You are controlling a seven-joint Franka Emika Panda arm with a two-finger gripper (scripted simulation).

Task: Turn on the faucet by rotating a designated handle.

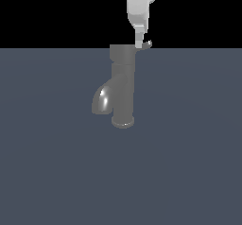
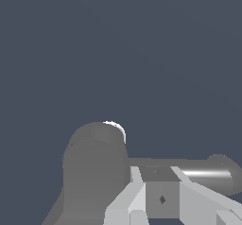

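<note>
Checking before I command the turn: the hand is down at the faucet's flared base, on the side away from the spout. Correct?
Not quite. In the exterior view the hand is up at the faucet's top cap, by the handle, not at the flared base. It is indeed on the side away from the spout.

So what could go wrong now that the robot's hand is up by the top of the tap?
1. The gripper sits right at the thin handle, near its root, so it might slip off when it pushes.
2. It is also close beside the faucet cap. It could bump the cap rather than turn the handle.
3. The wrist view shows the faucet and gripper only in its lower part, so judging the contact is hard.
</note>
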